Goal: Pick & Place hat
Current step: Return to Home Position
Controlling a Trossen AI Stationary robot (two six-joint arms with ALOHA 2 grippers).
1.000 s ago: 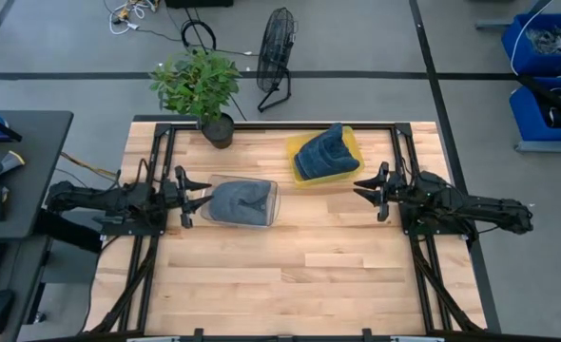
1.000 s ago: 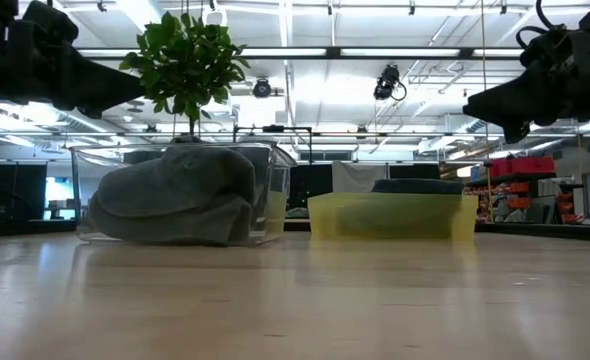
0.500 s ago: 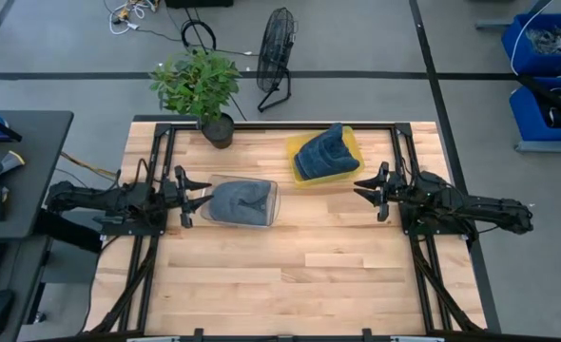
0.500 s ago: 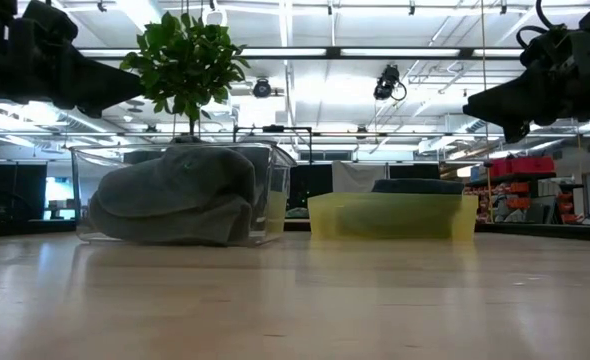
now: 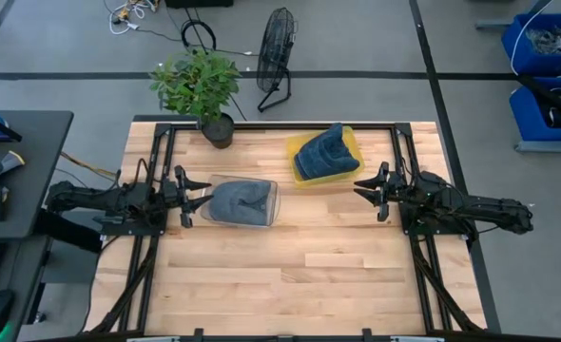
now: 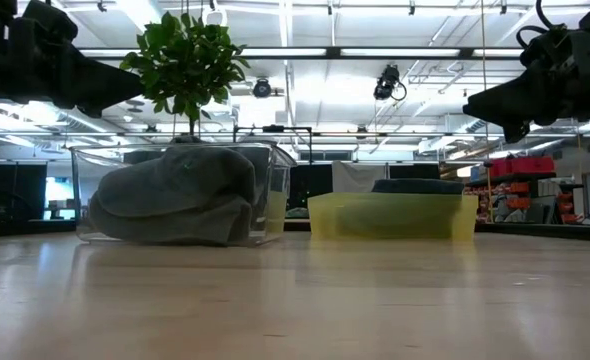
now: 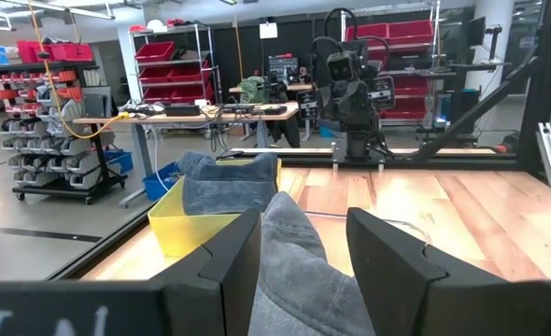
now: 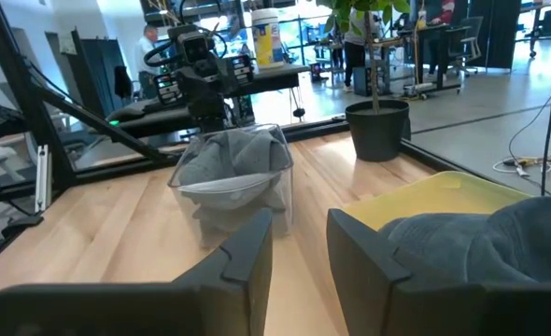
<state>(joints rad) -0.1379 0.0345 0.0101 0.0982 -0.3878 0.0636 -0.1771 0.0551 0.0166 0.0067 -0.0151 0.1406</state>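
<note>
A grey-blue hat (image 5: 239,202) lies in a clear bin (image 5: 272,188) left of the table's middle; the low view shows it filling the bin (image 6: 175,195). A blue hat (image 5: 324,152) sits in a yellow tray (image 5: 294,146) near the far edge. My left gripper (image 5: 191,196) hovers open just left of the clear bin, above table height. My right gripper (image 5: 370,190) hovers open to the right of the yellow tray, also raised. In the left wrist view the grey hat (image 7: 299,271) shows between my fingers.
A potted plant (image 5: 203,87) stands at the table's far edge, behind the clear bin. Bare wood (image 5: 299,275) spreads across the near half of the table. A fan (image 5: 275,57) stands on the floor beyond the table.
</note>
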